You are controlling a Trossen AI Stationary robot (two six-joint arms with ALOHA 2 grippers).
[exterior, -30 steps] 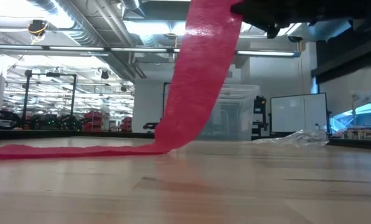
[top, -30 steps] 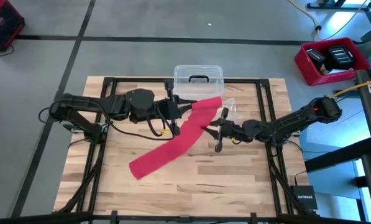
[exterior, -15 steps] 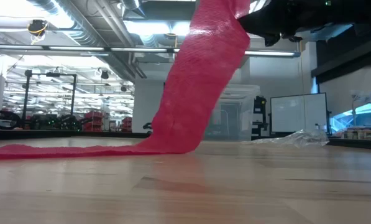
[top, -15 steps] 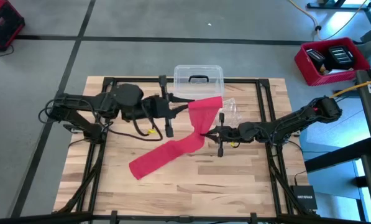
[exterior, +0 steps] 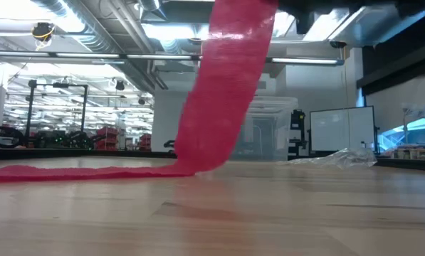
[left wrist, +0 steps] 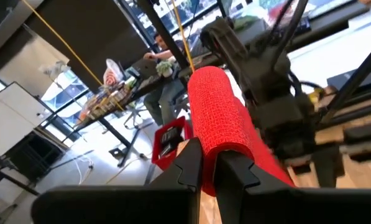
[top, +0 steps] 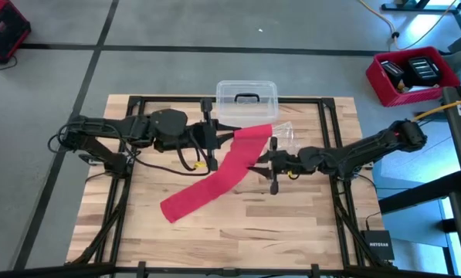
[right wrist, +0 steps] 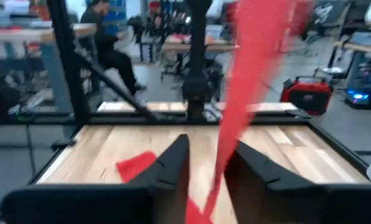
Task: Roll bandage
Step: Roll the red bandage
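While one bandage (top: 218, 174) hangs pinched in left hand (top: 232, 134), right hand (top: 255, 164) straddles it, spread.

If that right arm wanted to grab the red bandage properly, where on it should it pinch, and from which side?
Probably the raised stretch of the bandage, just below the rolled end pinched in the left gripper. There the strip hangs free of the table, so both faces are exposed. The right gripper sits at its right edge, jaws partly apart around the band, so coming from that side seems simplest.
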